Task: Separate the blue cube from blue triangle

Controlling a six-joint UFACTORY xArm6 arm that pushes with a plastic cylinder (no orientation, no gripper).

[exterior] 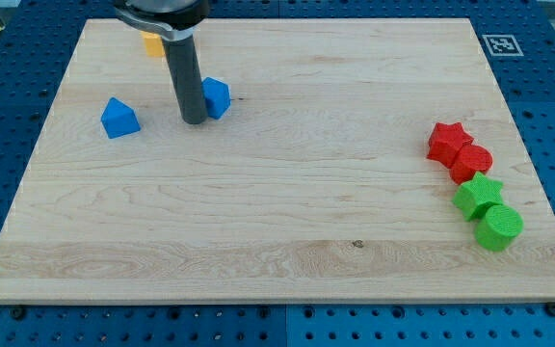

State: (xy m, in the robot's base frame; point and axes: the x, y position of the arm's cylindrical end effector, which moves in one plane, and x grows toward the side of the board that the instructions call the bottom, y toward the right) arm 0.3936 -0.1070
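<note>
A blue cube (218, 96) lies at the upper left of the wooden board (277, 193). A blue triangle (119, 118) lies to the left of it, about a hundred pixels away. My tip (194, 120) stands between the two, right against the cube's left side and well clear of the triangle. The rod hides the cube's left edge.
A yellow block (151, 43) sits near the board's top edge, partly hidden behind the rod. At the right edge, a red star (447, 140), a red round block (472, 162), a green star (477, 196) and a green round block (498, 227) lie in a close diagonal row.
</note>
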